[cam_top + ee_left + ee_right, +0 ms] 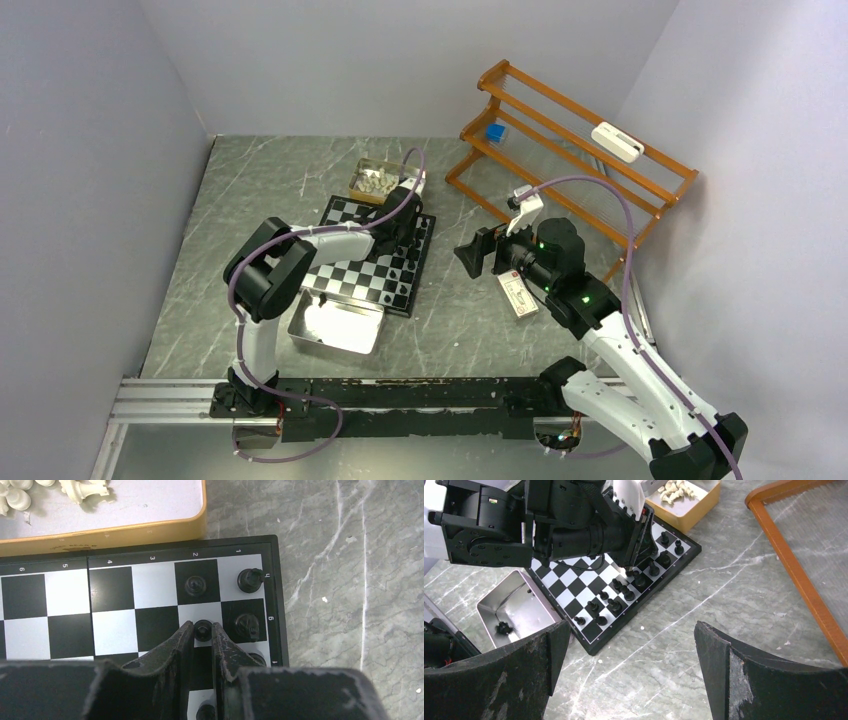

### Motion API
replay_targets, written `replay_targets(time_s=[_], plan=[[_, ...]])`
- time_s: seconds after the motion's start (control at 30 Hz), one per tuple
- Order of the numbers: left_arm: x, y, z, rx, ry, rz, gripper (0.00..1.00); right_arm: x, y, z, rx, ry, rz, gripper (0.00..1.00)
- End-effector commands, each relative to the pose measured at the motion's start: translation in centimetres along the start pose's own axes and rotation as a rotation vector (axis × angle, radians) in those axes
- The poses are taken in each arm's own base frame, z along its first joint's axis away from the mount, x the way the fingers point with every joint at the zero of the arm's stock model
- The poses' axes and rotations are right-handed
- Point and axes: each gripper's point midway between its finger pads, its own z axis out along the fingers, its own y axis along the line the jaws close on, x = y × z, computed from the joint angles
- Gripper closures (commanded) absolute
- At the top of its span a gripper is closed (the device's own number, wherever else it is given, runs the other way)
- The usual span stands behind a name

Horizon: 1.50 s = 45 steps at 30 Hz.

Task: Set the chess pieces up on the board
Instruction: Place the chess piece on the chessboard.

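Black pawn [203, 631] stands upright on a white square of the board [155, 585], at lower centre of the left wrist view, directly between the fingers of the left gripper [201, 626]. The jaws stand narrowly parted either side of it; whether they press it cannot be told. Other black pieces [246, 626] crowd just right and above, near the board's right border, so withdrawal likely calls for a straight lift. The right gripper [631, 640], wide open and empty, hangs well apart.

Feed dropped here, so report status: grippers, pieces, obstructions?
Left gripper straddles a black pawn on the board, grip unclear. Right gripper open, empty, beside the board. No obstruction seen.
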Motion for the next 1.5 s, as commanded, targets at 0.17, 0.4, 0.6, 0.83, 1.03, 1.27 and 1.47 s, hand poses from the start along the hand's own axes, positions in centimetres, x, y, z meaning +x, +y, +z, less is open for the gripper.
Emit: replay_targets(time_s=[0.17, 0.4, 0.6, 0.83, 1.03, 1.27, 1.47], plan=[[-1.9, 0.1, 0.3, -0.028, -0.045, 0.015, 0.77, -1.0, -0.1, -0.3, 0.007, -0.033, -0.019, 0.00], [-2.0, 0.0, 0.4, -0.026, -0.043, 0.024, 0.76, -1.1, 0.0, -0.1, 0.002, -0.030, -0.018, 0.00], [-2.2, -0.2, 0.2, -0.014, -0.038, 0.026, 0.73, -1.2, 0.0, 0.0, 0.001, -0.031, -0.018, 0.00], [-4.2, -0.6, -1.4, 0.011, -0.066, 0.012, 0.67, -1.2, 0.0, 0.1, -0.003, -0.031, -0.018, 0.00], [-6.1, -0.6, -3.6, 0.026, -0.102, -0.013, 0.54, -1.3, 0.1, 0.1, -0.006, -0.036, -0.017, 0.00], [-7.1, 0.3, -7.8, 0.024, -0.083, -0.069, 0.47, -1.7, 0.4, -0.1, -0.015, -0.052, -0.014, 0.00], [-5.9, 3.1, -13.3, -0.040, -0.053, -0.184, 0.48, -2.1, 0.9, -0.3, -0.040, -0.073, -0.006, 0.00]])
